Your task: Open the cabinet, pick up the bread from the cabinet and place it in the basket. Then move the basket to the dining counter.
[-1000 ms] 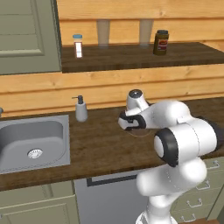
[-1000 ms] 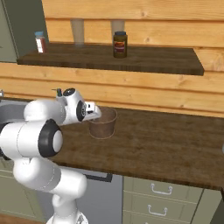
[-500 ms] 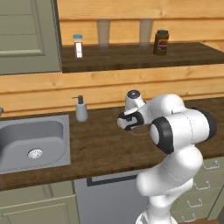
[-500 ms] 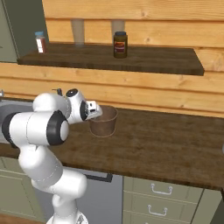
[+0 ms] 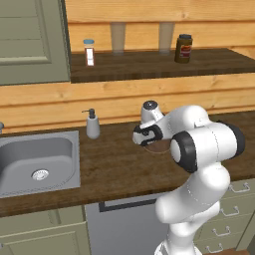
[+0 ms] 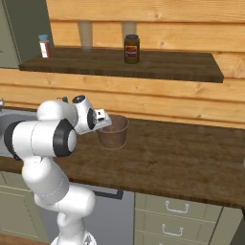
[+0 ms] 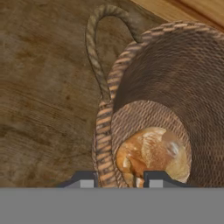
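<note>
Woven basket point(image 7: 175, 83), one bread point(image 7: 151, 157) inside

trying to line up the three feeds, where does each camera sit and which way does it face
Left base view: behind the arm to its left, facing the counter, sink and soap bottle; white arm rises lower right.
Right base view: behind to its right, facing the basket and shelf jar; arm lower left.
Hand view: on the hand, looking down at the basket rim, with the bread inside; fingertips at the bottom.
Shared: both base views show counter, shelf and jar.
</note>
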You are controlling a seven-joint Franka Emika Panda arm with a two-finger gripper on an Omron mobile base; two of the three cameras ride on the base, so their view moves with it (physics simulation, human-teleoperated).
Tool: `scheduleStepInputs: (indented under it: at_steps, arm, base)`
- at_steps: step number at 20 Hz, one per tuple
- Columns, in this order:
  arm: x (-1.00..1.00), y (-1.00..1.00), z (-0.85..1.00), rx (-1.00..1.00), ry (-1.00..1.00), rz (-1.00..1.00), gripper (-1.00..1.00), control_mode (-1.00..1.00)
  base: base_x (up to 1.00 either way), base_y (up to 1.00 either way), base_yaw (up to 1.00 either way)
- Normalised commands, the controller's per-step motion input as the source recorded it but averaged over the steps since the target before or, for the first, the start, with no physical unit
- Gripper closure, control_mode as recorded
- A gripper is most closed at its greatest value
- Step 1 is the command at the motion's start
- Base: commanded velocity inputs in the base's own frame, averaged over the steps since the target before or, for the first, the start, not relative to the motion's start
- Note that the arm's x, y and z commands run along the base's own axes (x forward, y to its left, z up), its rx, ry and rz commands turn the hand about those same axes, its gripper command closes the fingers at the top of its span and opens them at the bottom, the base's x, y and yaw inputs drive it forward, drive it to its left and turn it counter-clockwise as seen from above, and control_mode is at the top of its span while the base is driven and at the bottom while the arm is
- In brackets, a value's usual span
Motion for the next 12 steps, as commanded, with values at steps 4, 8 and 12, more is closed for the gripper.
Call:
scheduleStepInputs:
  at_steps: [4,8,12]
  arm:
    - [-0.42,0.0,0.18,0.0,0.0,0.03,1.0,-1.0]
    - [-0.53,0.01,0.85,-0.05,-0.02,0.01,1.0,-1.0]
    - [-0.61,0.0,1.0,-0.04,-0.04,0.0,1.0,-1.0]
  base:
    - [0.0,0.0,0.0]
    - [0.0,0.0,0.0]
    - [0.0,0.0,0.0]
